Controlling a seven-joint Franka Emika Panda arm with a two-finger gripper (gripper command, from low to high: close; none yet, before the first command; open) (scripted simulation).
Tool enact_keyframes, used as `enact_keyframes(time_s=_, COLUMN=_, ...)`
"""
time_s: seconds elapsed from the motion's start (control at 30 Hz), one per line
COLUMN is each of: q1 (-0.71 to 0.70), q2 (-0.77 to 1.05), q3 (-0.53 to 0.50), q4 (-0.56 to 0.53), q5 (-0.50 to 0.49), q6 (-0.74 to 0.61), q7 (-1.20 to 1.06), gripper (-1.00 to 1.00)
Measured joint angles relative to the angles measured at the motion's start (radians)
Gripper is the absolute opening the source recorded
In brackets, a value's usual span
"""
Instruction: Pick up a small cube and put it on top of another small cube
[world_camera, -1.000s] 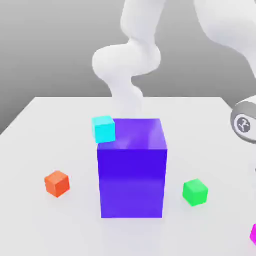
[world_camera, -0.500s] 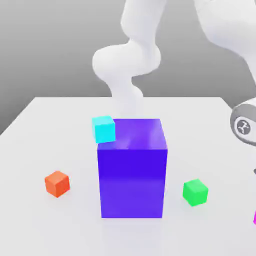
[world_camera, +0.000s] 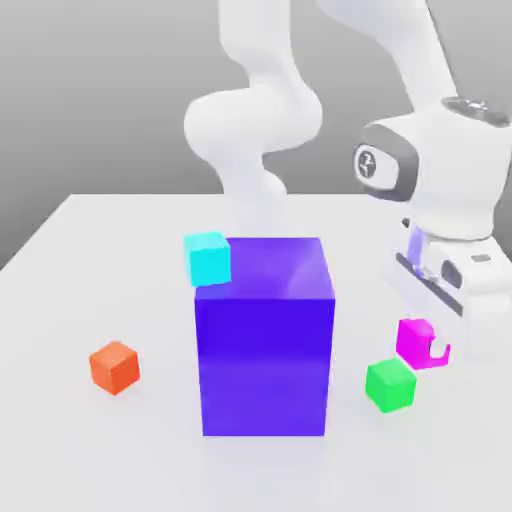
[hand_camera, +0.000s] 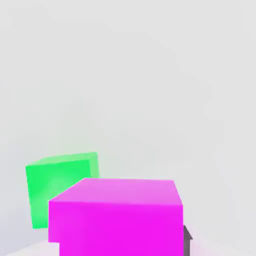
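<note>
My gripper (world_camera: 421, 346) is shut on the small magenta cube (world_camera: 413, 340), which hangs a little above the white table at the exterior view's right. In the hand view the magenta cube (hand_camera: 117, 215) sits between my fingers, and a dark fingertip (hand_camera: 187, 240) shows at its side. A small green cube (world_camera: 390, 385) rests on the table just below and beside the held cube, apart from it; the hand view shows this green cube (hand_camera: 55, 187) partly covered by the magenta one.
A big blue-purple block (world_camera: 265, 335) stands mid-table, left of my hand. A small cyan cube (world_camera: 208, 257) sits at its upper left corner. An orange cube (world_camera: 114, 367) lies at the exterior view's left. The table (world_camera: 100, 250) stretches white around them.
My gripper has closed on the magenta cube. The arm has swung in from the exterior view's right edge, carrying the cube up and left to beside the green cube.
</note>
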Motion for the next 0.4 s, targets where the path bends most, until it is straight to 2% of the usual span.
enact_keyframes(time_s=0.1, q1=0.013, q2=0.000, q3=-0.002, q4=-0.046, q5=0.026, q6=0.050, q7=-0.026, gripper=-1.00)
enact_keyframes(time_s=0.33, q1=0.019, q2=0.180, q3=0.000, q4=-0.044, q5=0.054, q6=0.228, q7=-0.048, gripper=-1.00)
enact_keyframes(time_s=0.37, q1=0.019, q2=0.199, q3=-0.001, q4=-0.044, q5=0.054, q6=0.246, q7=-0.048, gripper=1.00)
enact_keyframes(time_s=0.4, q1=0.019, q2=0.199, q3=-0.001, q4=-0.044, q5=0.054, q6=0.246, q7=-0.048, gripper=1.00)
